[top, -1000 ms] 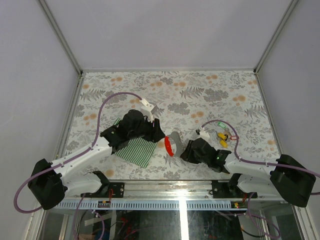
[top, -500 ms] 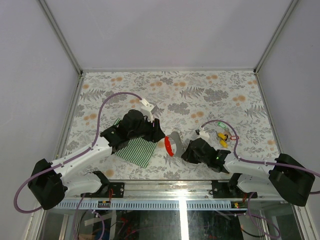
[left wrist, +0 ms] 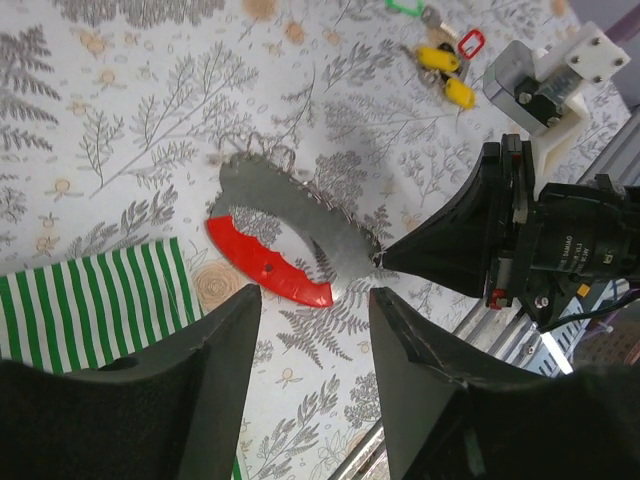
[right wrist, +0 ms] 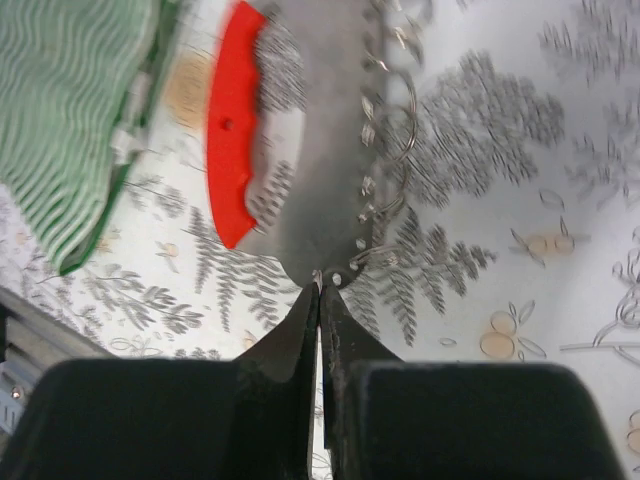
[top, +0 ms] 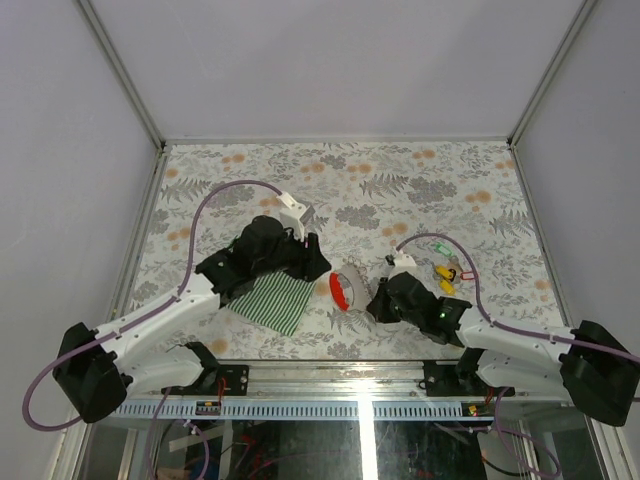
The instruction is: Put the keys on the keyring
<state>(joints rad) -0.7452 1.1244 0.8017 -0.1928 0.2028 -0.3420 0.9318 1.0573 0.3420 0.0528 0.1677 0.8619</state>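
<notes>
The keyring [top: 345, 288] lies on the fern-patterned table [top: 400, 180] between the two arms: a flat grey piece with a bright red curved tag [right wrist: 235, 150] along one edge and thin wire loops [right wrist: 395, 150] along the other. The right gripper [right wrist: 320, 290] has its two fingers pressed together, and the grey piece narrows straight into their tips, so they pinch its near end. In the left wrist view, the same black fingers come to a point exactly at that end of the grey piece.

The left gripper [left wrist: 315, 300] is over the side of the keyring nearest the striped cloth [top: 275, 300], fingers spread and holding nothing. The red tag shows in the gap just ahead of them, and I cannot tell whether they touch it.

The keys [top: 445, 272] lie in a small cluster on the table beyond the right gripper, well apart from the keyring. It holds two yellow pieces [left wrist: 445, 75], a green one [left wrist: 405, 8] and a small red loop [left wrist: 470, 42].

The green-and-white cloth lies flat beside the red tag, under the left arm.
</notes>
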